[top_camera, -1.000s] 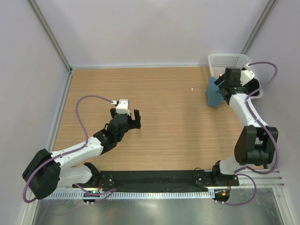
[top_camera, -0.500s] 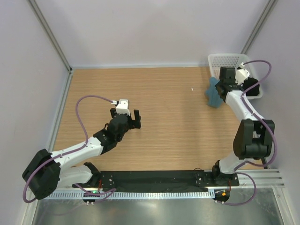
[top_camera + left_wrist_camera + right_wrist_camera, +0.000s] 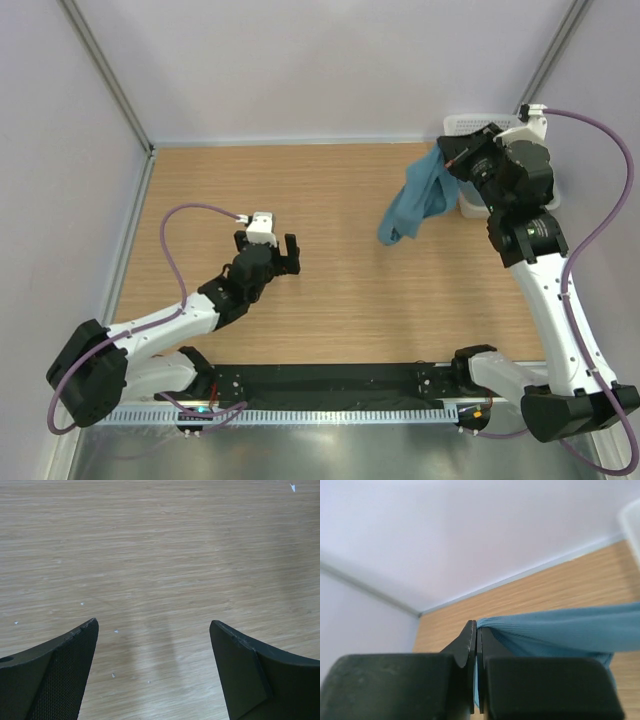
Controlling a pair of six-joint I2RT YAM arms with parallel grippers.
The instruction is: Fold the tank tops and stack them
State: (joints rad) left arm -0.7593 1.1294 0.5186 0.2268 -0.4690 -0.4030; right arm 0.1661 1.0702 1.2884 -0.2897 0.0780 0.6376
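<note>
I see right claw (image 3: 477, 629) clamped on teal tank top (image 3: 410, 205) hanging beside basket (image 3: 480, 122); left claw (image 3: 154, 627) apart; nothing folded yet.

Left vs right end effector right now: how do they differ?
The left end effector is open and empty; the right end effector is shut on the teal tank top. The left sits low over the table; the right is up high by the basket, cloth hanging from it. Both have black fingers.
</note>
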